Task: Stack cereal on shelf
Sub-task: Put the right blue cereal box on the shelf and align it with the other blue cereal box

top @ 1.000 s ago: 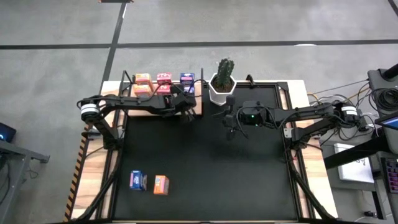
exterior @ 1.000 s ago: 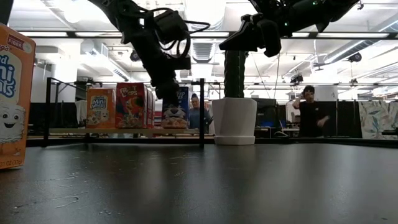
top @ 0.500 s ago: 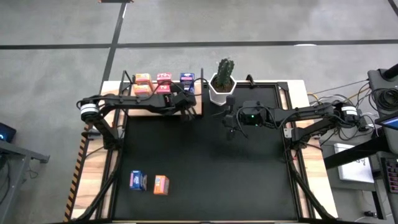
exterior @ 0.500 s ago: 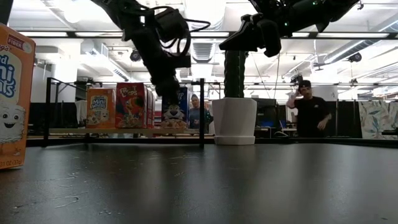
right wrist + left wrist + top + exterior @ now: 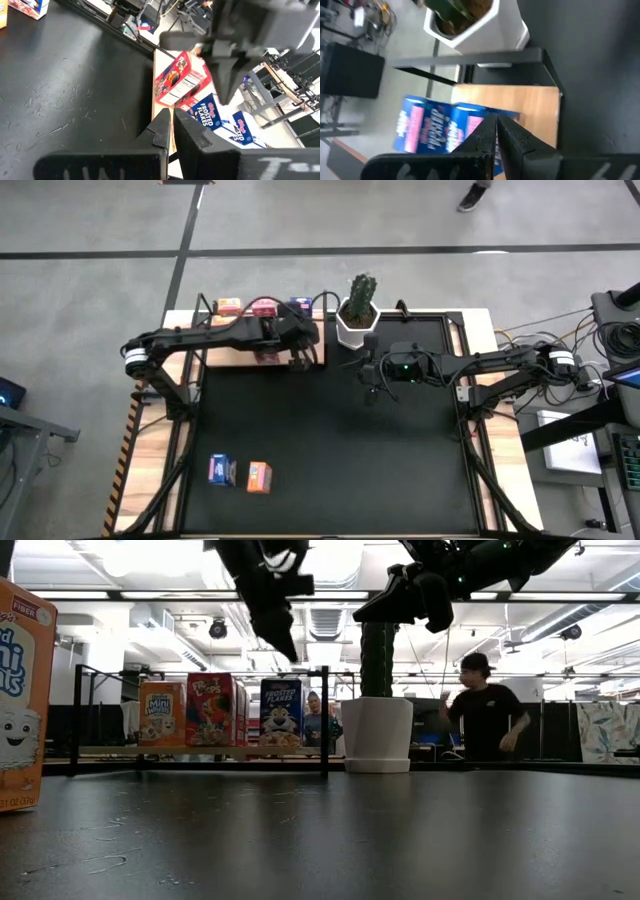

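The shelf, a light-wood board with thin black posts, stands at the mat's far left. On it stand cereal boxes on their bottom ends: orange, pink-red and blue. More blue boxes show under my left gripper's fingers. My left gripper is shut, slants down and hangs clear above the blue box. My right gripper is shut and hovers near the plant pot. A blue box and an orange box stand on the mat near its front edge.
A white pot with a cactus stands just right of the shelf, between the two grippers. The black mat stretches bare across the middle and right. An orange box looms close at the low view's left. A person moves in the room behind.
My left gripper has risen from in front of the blue box on the shelf to well above it, tipping a little and staying shut. The blue box stands uncovered on the shelf. My right gripper has kept still.
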Tool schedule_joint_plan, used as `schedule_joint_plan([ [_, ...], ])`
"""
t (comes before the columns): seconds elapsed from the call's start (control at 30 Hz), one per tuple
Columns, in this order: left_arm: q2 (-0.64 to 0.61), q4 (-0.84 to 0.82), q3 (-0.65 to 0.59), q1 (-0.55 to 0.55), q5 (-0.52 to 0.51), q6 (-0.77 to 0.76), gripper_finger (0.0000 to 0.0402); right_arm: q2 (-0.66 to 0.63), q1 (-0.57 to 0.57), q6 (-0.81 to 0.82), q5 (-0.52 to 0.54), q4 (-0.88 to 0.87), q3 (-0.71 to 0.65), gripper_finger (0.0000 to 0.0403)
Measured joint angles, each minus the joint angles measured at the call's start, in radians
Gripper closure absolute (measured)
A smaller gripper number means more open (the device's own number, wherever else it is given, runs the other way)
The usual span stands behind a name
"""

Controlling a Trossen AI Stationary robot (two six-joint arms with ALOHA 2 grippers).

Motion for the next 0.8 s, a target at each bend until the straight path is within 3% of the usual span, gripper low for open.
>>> schedule_joint_plan([
  [0.2,-0.036,0.006,-0.002,0.049,-0.001,0.028,0.0402,0.000,0.000,0.000,0.000,-0.001,0.000,0.0392],
  [0.4,-0.037,0.036,-0.081,0.110,0.000,0.016,0.0402,0.000,0.000,0.000,0.000,0.000,0.000,0.0392],
  [0.8,-0.016,0.109,-0.129,0.120,-0.016,0.001,0.0402,0.000,0.000,-0.003,0.000,0.009,0.000,0.0392],
])
